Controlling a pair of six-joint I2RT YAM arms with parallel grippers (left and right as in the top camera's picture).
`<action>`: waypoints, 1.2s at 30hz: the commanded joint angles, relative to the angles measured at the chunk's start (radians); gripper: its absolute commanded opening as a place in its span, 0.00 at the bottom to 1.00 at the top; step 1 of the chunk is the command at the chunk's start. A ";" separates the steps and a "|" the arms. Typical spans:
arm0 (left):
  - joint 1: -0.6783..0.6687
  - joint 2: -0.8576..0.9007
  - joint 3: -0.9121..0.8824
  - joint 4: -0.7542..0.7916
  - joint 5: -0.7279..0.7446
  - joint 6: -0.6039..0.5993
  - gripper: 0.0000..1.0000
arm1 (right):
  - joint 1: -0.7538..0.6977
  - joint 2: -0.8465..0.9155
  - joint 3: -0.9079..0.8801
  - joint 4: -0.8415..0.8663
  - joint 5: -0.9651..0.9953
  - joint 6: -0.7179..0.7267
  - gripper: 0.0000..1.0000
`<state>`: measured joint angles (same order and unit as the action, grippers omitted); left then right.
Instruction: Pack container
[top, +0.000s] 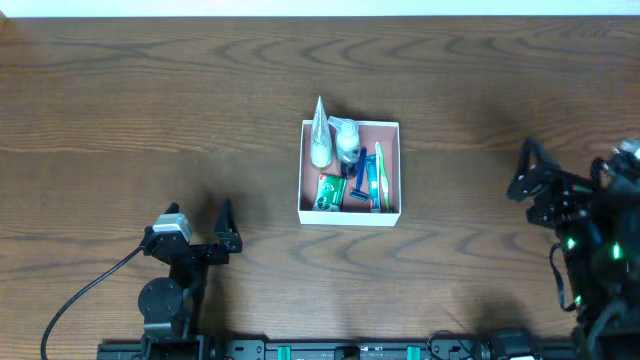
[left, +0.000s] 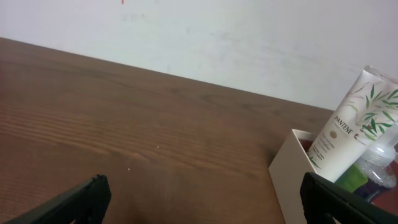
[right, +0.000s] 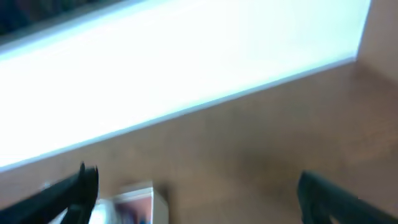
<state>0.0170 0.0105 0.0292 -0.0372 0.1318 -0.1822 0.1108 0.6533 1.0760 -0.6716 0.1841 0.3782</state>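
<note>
Brown wooden desk (top: 150, 100) is being occupied centrally by the container (top: 348, 216), in which a white tube (top: 320, 135) rising above the rim, a small bottle (top: 347, 140) and smaller toiletries (top: 372, 180) are being held. Both the left end effector (left: 204, 186) and the right end effector (right: 198, 180) are being shown spread apart, empty, well away; if a wall is being bumped, the tube risks being tipped out.
</note>
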 joint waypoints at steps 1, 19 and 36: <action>0.004 -0.006 -0.025 -0.021 0.014 0.013 0.98 | 0.002 -0.117 -0.189 0.179 0.051 -0.069 0.99; 0.004 -0.006 -0.025 -0.021 0.014 0.013 0.98 | -0.085 -0.533 -0.920 0.697 -0.151 -0.219 0.99; 0.004 -0.006 -0.025 -0.021 0.014 0.013 0.98 | -0.088 -0.641 -1.070 0.668 -0.151 -0.235 0.99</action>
<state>0.0170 0.0105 0.0292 -0.0372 0.1318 -0.1822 0.0299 0.0273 0.0105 0.0093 0.0399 0.1730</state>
